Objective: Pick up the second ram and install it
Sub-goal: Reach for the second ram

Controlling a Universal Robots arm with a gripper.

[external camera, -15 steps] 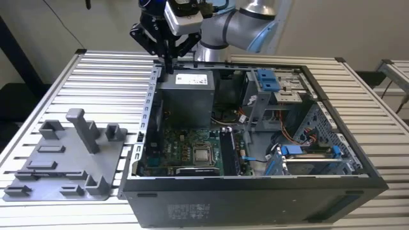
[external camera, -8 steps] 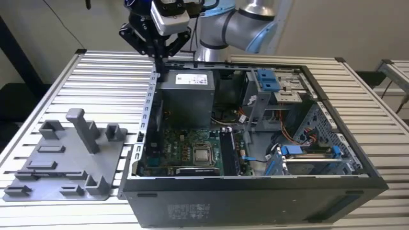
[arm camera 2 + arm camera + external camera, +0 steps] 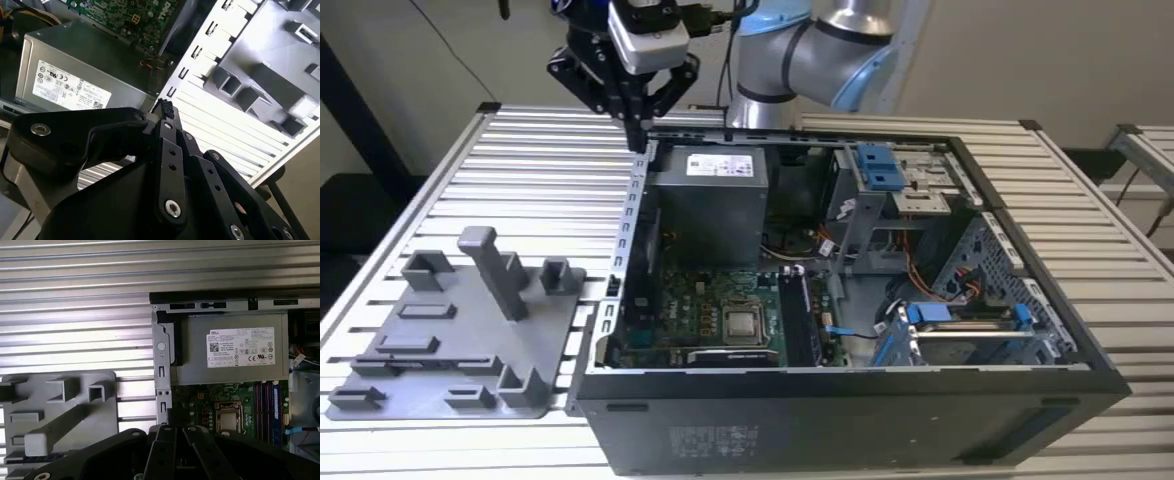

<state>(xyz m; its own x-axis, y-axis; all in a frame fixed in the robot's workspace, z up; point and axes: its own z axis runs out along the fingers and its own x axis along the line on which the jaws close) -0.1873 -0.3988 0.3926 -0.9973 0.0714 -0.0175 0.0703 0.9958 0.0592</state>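
My gripper (image 3: 638, 135) hangs over the back corner of the open computer case (image 3: 854, 400) on the exterior view's left, above the case wall beside the power supply (image 3: 710, 205). Its black fingers (image 3: 167, 145) meet at the tips, shut with nothing between them, and the gripper (image 3: 175, 430) looks the same in the first wrist view. A thin dark strip, apparently the second ram (image 3: 434, 362), stands on edge in a slot of the grey fixture (image 3: 454, 330) left of the case, well away from the gripper. A bluish edge of it (image 3: 37, 458) shows in the first wrist view.
Inside the case lie the green motherboard (image 3: 707, 325) with its processor socket (image 3: 744, 322) and the memory slots (image 3: 798, 318), one with a dark stick in it. A tall grey post (image 3: 494, 270) rises from the fixture. Blue drive clips (image 3: 881, 165) and cables sit on the exterior view's right.
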